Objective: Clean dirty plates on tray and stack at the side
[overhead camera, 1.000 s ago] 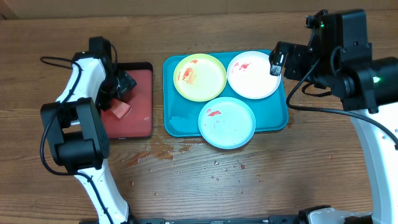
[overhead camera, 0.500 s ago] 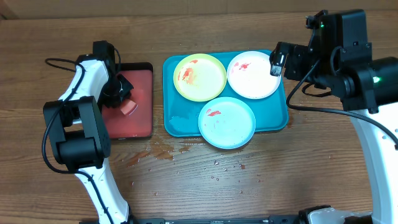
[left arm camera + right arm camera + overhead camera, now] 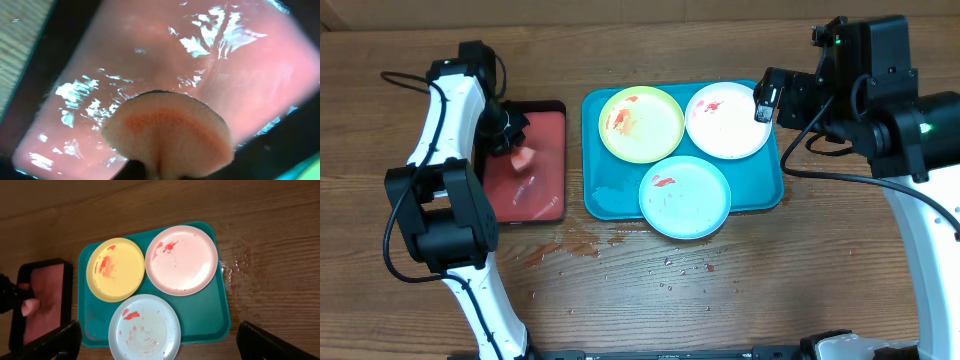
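Sponge [image 3: 523,160] pinched tight in my left gripper [image 3: 512,140] over red tray [image 3: 535,195]; right gripper [image 3: 763,102] wide open, empty. Three dirty plates [image 3: 685,196] sit on turquoise tray [image 3: 605,200], smears unwiped. Next, I carry sponge to yellow-green plate [image 3: 640,123].

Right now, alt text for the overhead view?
Left hand grips a pink sponge over the red tray. Beside it, a turquoise tray holds a yellow-green plate, a white plate and a mint-blue plate, all red-smeared; the open right hand hovers near the white plate.
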